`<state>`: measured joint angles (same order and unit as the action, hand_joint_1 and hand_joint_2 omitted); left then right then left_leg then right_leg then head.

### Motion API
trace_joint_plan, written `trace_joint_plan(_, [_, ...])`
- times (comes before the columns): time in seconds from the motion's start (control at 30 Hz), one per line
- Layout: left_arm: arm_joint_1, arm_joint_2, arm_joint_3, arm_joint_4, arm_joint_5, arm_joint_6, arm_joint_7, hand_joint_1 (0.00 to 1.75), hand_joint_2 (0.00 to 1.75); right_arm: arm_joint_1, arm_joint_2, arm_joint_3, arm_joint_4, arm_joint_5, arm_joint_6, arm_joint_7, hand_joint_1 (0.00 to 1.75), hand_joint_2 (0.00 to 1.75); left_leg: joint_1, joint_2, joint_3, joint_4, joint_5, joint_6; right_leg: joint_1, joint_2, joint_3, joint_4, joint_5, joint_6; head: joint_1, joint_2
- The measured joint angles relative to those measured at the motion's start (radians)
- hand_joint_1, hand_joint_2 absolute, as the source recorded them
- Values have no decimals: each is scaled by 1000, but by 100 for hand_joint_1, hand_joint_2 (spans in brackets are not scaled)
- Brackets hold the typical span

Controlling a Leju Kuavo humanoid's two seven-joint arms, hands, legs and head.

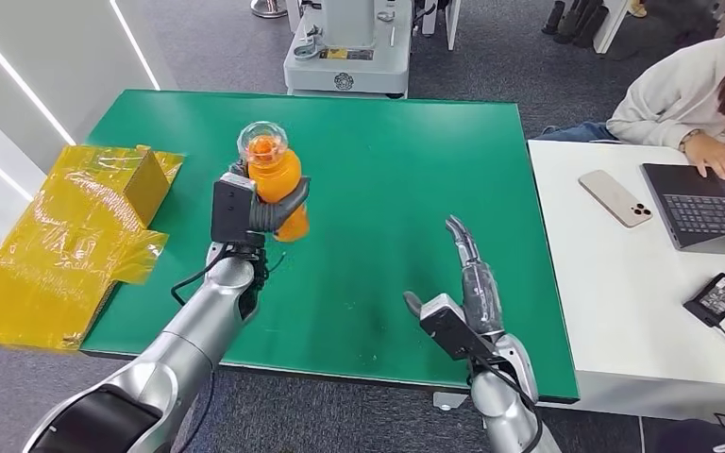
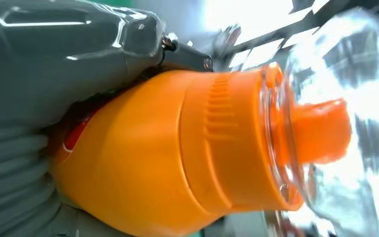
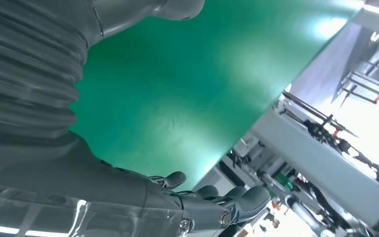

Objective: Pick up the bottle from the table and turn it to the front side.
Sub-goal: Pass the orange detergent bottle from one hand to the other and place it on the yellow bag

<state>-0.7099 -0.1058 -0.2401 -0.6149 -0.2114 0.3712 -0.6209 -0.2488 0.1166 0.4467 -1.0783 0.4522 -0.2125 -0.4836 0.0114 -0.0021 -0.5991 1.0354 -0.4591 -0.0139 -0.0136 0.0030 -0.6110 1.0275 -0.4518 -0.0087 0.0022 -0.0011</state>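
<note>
An orange bottle [image 1: 278, 179] with a clear domed cap is upright above the green table [image 1: 387, 151], left of its middle. My left hand [image 1: 250, 209] grips its body from the near side. In the left wrist view the bottle [image 2: 177, 153] looms close, its clear cap [image 2: 345, 123] past the orange collar, with my left hand [image 2: 54, 74] wrapped behind it. My right hand [image 1: 463, 288] hovers open over the table's near right part, fingers stretched forward and holding nothing. The right wrist view shows the right hand [image 3: 143, 197] with its fingers [image 3: 237, 200] extended over the green top.
A yellow wrapped package [image 1: 66, 236] lies on the table's left end. A white desk [image 1: 623, 283] on the right carries a phone [image 1: 615, 197], a laptop [image 1: 708, 203] and a charger [image 1: 717, 297]; a person [image 1: 699, 90] sits there. A grey machine base [image 1: 347, 57] stands behind the table.
</note>
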Motion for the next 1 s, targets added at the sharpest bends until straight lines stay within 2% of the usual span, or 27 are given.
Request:
trace_joint_plan(0.1, [-1, 23, -13, -59, -305, 201, 37, 175, 175, 23, -11, -3, -71, -1, 18, 4, 0, 175, 0, 0, 0, 0, 0, 0, 0, 0, 0, 0, 0, 0, 0, 0])
trace_joint_plan(0.17, [-3, 37, -18, -93, -519, 274, 85, 175, 175, 28, -14, -4, -93, -3, 27, 2, 0, 175, 0, 0, 0, 0, 0, 0, 0, 0, 0, 0, 0, 0, 0, 0])
trace_joint_plan(0.27, [-6, 50, 0, -141, -825, 296, 135, 175, 175, 25, -15, -4, -98, -14, 36, -9, 0, 175, 0, 0, 0, 0, 0, 0, 0, 0, 0, 0, 0, 0, 0, 0])
trace_joint_plan(0.4, [-7, 53, 62, -204, -1107, 296, 185, 175, 175, 8, -16, -4, -91, -33, 33, -24, 0, 175, 0, 1, 0, 0, 0, 0, 0, 0, 0, 0, 1, -1, 0, 0])
trace_joint_plan(0.5, [-7, 66, 76, -235, -1285, 296, 320, 175, 175, 1, -20, -4, -89, -46, 29, -31, 0, 175, 0, 0, 0, 0, 0, 0, 0, 0, 0, 0, 1, -1, 0, 0])
trace_joint_plan(0.6, [-27, 119, -12, -233, -1345, 296, 566, 175, 175, 5, -26, -4, -95, -49, 23, -39, 0, 175, 0, 2, 0, 0, 0, 0, 0, 1, -1, 0, 1, -1, 0, 0])
trace_joint_plan(0.67, [-43, 162, -98, -220, -1352, 296, 660, 175, 175, 11, -32, -4, -103, -48, 22, -41, 0, 175, 0, 2, 0, 0, 0, 0, 0, 2, -1, 0, 1, -1, 0, 0])
trace_joint_plan(0.87, [-76, 224, -235, -177, -1355, 296, 721, 175, 175, 15, -42, -4, -111, -48, 22, -45, 0, 175, 0, 3, 0, 0, 0, 0, 0, 2, -1, 0, 1, -1, 0, 0])
trace_joint_plan(1.0, [-134, 267, -398, -36, -1356, 296, 795, 175, 175, 13, -47, -5, -118, -54, 21, -48, 0, 175, 0, 3, 0, 0, 1, 0, 0, 2, -1, 0, 1, -1, 0, 0])
